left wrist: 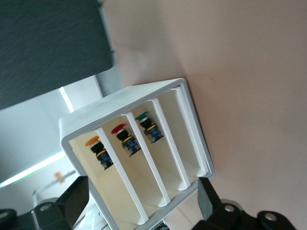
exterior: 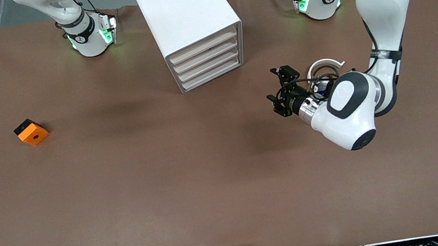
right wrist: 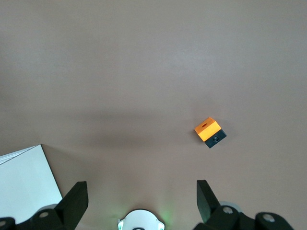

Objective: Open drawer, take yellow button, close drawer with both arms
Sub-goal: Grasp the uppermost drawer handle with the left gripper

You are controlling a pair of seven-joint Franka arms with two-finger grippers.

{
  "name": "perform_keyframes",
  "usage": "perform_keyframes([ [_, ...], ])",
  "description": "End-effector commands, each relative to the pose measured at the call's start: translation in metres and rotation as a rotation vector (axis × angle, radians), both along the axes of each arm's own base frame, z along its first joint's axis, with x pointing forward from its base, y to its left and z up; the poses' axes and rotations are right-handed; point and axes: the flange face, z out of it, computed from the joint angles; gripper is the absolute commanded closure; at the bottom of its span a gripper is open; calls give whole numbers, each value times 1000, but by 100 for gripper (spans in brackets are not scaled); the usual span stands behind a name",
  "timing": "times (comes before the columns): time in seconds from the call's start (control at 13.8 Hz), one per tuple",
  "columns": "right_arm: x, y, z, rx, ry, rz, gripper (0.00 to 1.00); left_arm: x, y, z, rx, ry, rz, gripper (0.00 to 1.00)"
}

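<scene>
The white cabinet [exterior: 190,18] stands near the arms' bases, its four cream drawers all open at the front. The drawer [exterior: 203,47] is the topmost one. In the left wrist view the button [left wrist: 98,151], orange-capped on a black and bluish body, lies inside that drawer [left wrist: 110,187]. My left gripper [exterior: 279,90] hovers open over the table in front of the cabinet, apart from it, and its fingers [left wrist: 76,196] are around nothing. My right gripper [right wrist: 141,199] is open and empty, high over the table above its own base; it is at the left edge of the front view.
The drawers under the top one hold a red-capped button [left wrist: 122,139] and a green-capped one [left wrist: 146,125]. An orange square block [exterior: 31,132] [right wrist: 209,132] lies toward the right arm's end. A white ring-shaped piece [exterior: 325,64] sits by the left wrist.
</scene>
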Motion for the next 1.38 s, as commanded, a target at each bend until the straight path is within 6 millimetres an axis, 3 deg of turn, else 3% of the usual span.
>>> perform_keyframes([
  [0.0,-9,0,3,-6,-5,-3,0,-3,-3,-22,41,158,25,0],
  [0.29,-9,-1,3,-6,-5,-5,0,-18,-18,-48,96,352,55,0],
  [0.43,-9,0,3,-6,-5,-3,0,-19,-28,-51,95,416,87,0],
  [0.65,-9,0,3,-6,-7,-2,0,-30,-48,-53,115,435,65,26],
  [0.87,-9,0,3,-6,-7,-3,0,-37,-55,-65,168,461,54,53],
  [1.09,-9,-1,3,-6,-5,-5,0,-46,-65,-67,182,465,32,55],
  [1.3,-9,0,2,-6,-4,-3,0,-70,-84,-71,205,487,-17,55],
])
